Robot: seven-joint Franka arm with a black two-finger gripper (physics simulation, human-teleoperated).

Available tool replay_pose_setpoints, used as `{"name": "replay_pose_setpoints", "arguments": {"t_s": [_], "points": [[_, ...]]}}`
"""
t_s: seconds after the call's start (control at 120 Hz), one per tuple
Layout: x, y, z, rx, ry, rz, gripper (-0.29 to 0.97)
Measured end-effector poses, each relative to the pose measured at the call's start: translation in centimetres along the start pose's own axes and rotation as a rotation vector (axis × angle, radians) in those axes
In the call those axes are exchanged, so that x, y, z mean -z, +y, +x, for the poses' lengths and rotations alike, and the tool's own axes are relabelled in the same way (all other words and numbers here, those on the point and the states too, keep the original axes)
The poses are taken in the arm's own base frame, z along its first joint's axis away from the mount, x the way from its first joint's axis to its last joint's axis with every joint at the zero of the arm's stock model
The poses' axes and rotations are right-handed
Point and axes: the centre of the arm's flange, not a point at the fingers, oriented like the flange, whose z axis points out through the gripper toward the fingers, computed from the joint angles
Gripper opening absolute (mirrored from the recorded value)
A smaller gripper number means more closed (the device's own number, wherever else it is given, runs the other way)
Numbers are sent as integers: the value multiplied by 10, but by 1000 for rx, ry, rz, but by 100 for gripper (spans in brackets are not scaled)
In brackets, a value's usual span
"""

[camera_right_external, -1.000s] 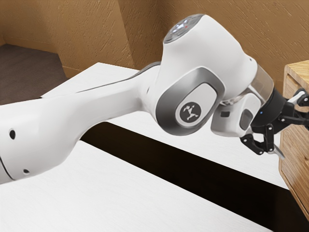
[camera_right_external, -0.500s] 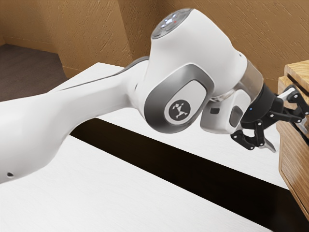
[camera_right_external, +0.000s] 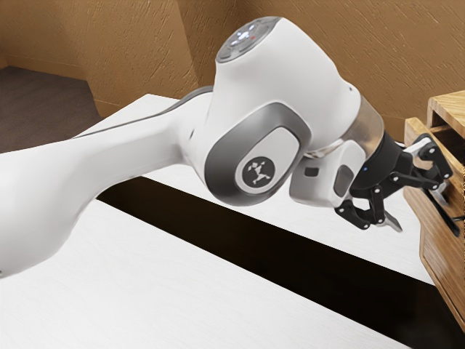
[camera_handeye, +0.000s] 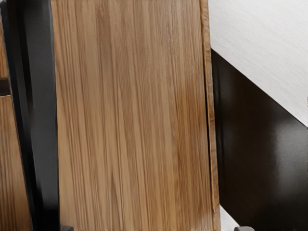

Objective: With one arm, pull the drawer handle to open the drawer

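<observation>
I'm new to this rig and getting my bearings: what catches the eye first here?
The big white arm sweeps across the exterior view, its gripper at the wooden drawer standing part-way out at that view's right edge. Beneath it a black gap cuts across the white table.

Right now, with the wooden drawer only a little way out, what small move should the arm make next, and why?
Probably pull straight back toward the exterior view's left. The light wooden drawer front stands only slightly out from the wooden cabinet, with the black end effector at its face, so it looks barely open.
</observation>
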Motion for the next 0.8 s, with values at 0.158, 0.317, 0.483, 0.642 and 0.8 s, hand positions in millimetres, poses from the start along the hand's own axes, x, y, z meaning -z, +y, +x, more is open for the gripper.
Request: {"name": "replay_pose_setpoints", "arguments": {"t_s": [0.158,0.317,0.483,0.642,0.8], "points": [[7,3,8,1,-12,-7,37],[11,6,17,-1,-18,-14,43],[16,15,20,10,-38,-29,46],[20,24,24,21,-53,-42,51],[27,32,26,38,-65,-47,50]]}}
